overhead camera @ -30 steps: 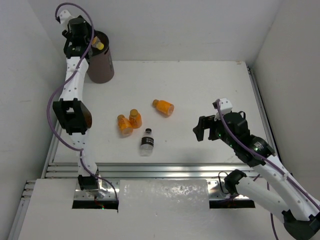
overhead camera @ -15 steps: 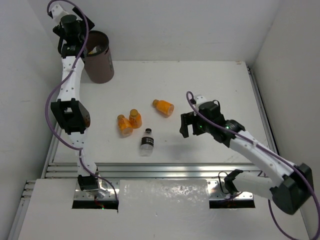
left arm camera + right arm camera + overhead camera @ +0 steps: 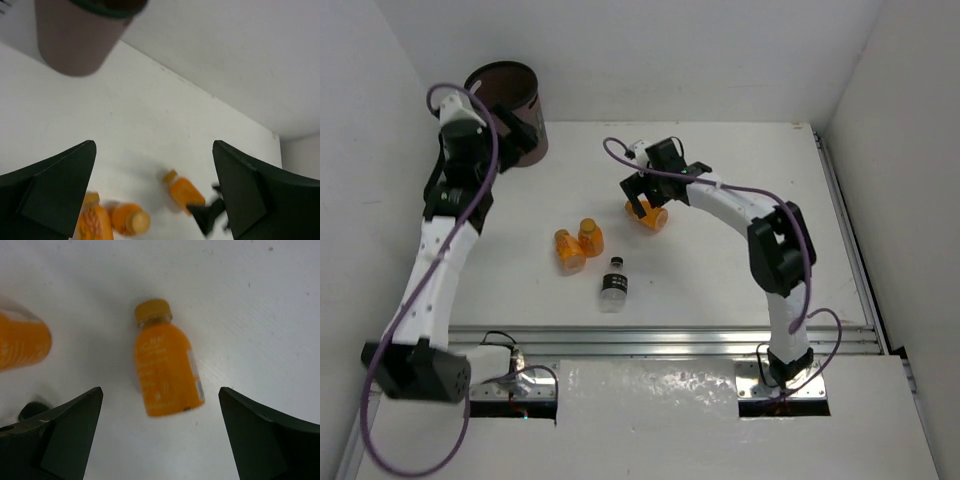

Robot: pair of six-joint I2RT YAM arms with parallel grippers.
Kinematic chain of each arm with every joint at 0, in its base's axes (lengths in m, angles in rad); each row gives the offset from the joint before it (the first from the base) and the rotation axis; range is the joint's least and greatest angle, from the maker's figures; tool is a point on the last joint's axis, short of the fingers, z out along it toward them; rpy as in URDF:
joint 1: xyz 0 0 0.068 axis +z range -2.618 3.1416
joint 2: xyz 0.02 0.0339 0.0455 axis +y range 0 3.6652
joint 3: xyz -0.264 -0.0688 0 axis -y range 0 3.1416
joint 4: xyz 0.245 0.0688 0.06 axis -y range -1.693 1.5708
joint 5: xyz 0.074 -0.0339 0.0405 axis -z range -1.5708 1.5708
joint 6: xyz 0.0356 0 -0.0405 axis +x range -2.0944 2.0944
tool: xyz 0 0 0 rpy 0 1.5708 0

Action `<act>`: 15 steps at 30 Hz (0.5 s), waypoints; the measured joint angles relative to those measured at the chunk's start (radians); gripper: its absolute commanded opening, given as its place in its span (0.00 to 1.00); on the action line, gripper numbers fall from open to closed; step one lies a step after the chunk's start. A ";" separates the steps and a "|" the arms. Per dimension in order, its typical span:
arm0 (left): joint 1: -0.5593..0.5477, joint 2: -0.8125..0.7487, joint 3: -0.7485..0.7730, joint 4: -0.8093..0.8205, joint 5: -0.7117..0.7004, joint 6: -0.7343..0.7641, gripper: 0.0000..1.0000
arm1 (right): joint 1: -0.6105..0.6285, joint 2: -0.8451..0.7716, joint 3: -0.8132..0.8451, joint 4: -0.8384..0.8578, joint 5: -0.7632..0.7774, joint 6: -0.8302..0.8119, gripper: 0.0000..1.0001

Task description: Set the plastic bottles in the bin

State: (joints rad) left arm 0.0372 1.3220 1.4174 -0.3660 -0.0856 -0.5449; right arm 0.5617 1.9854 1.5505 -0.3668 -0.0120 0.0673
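Four small plastic bottles (image 3: 613, 280) lie on white counter (image 3: 720, 280), apart from dark brown round bin (image 3: 505, 85); left hand (image 3: 155, 150) and right hand (image 3: 160, 390) both wide open, empty, right one over lying orange bottle (image 3: 167, 370), which could roll if clipped off-centre.

The top external camera is looking down from above the near side, taking in the whole table (image 3: 740, 270). The left wrist camera is peering obliquely from some height, between its own fingers (image 3: 50, 190), toward the bin (image 3: 75, 40) and back wall (image 3: 225, 50). The right wrist camera is facing down at a slant, close over the lone orange bottle (image 3: 167, 367), which all three views are sharing.
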 measured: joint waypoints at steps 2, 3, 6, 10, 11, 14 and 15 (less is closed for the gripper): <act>-0.067 -0.137 -0.127 -0.003 -0.028 0.003 1.00 | -0.010 0.096 0.103 -0.033 -0.002 -0.037 0.98; -0.095 -0.178 -0.162 -0.010 -0.019 0.006 1.00 | -0.013 0.139 0.143 -0.046 -0.003 -0.054 0.95; -0.117 -0.234 -0.207 -0.013 0.008 0.015 1.00 | -0.022 0.224 0.202 -0.091 -0.012 -0.092 0.75; -0.116 -0.248 -0.264 -0.025 0.040 0.031 1.00 | -0.025 0.232 0.131 -0.113 -0.027 -0.102 0.70; -0.116 -0.249 -0.276 -0.030 0.053 0.037 1.00 | -0.024 0.225 0.100 -0.113 -0.037 -0.101 0.58; -0.116 -0.250 -0.299 -0.040 0.114 0.052 1.00 | -0.024 0.174 0.016 -0.094 -0.061 -0.083 0.28; -0.116 -0.250 -0.306 -0.042 0.142 0.055 1.00 | -0.024 0.147 -0.010 -0.096 -0.069 -0.071 0.27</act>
State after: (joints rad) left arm -0.0792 1.0721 1.1118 -0.4076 0.0563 -0.4904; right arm 0.5373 2.1326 1.5406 -0.4625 -0.0811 -0.0036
